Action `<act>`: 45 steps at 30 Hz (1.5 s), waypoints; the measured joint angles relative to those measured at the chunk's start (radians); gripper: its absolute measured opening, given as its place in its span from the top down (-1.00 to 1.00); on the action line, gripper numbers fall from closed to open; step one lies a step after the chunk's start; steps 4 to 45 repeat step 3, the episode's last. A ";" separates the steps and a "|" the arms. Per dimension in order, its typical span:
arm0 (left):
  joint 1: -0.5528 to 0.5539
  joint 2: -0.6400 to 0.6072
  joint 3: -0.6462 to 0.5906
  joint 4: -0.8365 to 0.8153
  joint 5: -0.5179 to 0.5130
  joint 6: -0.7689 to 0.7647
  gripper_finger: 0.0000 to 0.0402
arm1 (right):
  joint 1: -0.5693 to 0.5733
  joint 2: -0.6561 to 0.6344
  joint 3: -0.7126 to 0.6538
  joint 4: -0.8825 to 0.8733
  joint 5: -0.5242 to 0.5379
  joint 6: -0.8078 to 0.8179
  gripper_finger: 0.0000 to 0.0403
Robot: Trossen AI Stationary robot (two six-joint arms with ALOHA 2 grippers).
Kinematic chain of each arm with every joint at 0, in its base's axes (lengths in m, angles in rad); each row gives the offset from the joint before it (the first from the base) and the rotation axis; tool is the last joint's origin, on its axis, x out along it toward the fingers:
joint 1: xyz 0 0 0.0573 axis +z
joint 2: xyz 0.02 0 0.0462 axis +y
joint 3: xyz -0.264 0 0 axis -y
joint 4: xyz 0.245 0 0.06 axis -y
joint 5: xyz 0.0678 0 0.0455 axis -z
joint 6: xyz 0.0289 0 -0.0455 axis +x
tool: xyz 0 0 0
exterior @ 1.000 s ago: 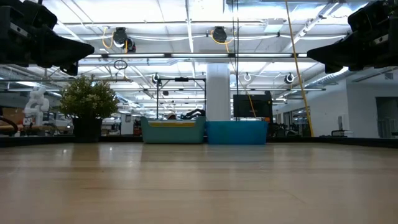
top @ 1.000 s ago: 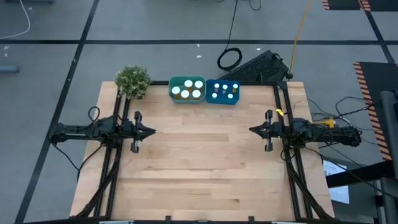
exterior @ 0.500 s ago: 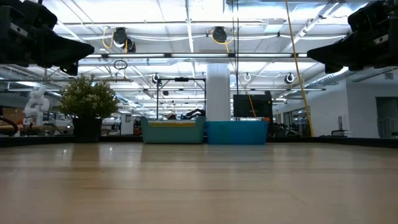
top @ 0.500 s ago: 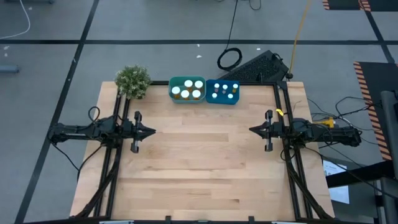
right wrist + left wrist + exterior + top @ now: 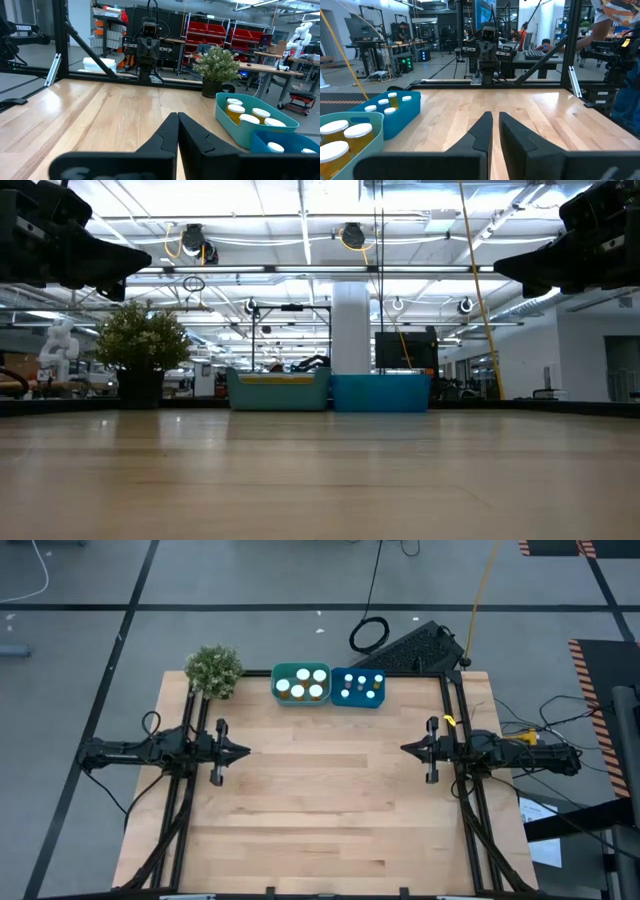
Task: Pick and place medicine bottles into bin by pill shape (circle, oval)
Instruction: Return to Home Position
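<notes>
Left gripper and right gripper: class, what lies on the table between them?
Nothing: the high view shows only bare wooden table between the left gripper and the right gripper.

Left arm: stretched level along the surface's left edge, pointing inward.
Left pincer [image 5: 240, 751]: fingers nearly together, narrow gap, holding nothing, above the surface.
Right arm: mirrored at right edge.
Right pincer [image 5: 408, 749]: fingers closed, holding nothing.
</notes>
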 joint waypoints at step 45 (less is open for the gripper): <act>0.000 0.000 0.000 0.000 0.000 0.000 0.82 | 0.000 0.000 0.000 0.000 0.000 0.000 1.00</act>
